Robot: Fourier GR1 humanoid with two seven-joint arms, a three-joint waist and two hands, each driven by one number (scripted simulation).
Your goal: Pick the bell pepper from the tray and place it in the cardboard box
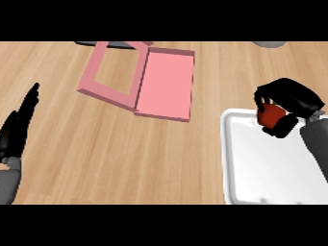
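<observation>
no readable text, labels or numbers anywhere

Matt wood-grain counter (pixel 67 158), smooth white tray (pixel 266 168), matt pink box (pixel 165 86).

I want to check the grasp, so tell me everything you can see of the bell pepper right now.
The bell pepper shows only as a small dark red patch with a glossy look; its stem and full shape are hidden. The right hand has its black fingers curled round it, covering most of it. It sits at the far left corner of the white tray; whether it rests on the tray or is lifted off cannot be told. The pink box lies apart, to its left.
</observation>
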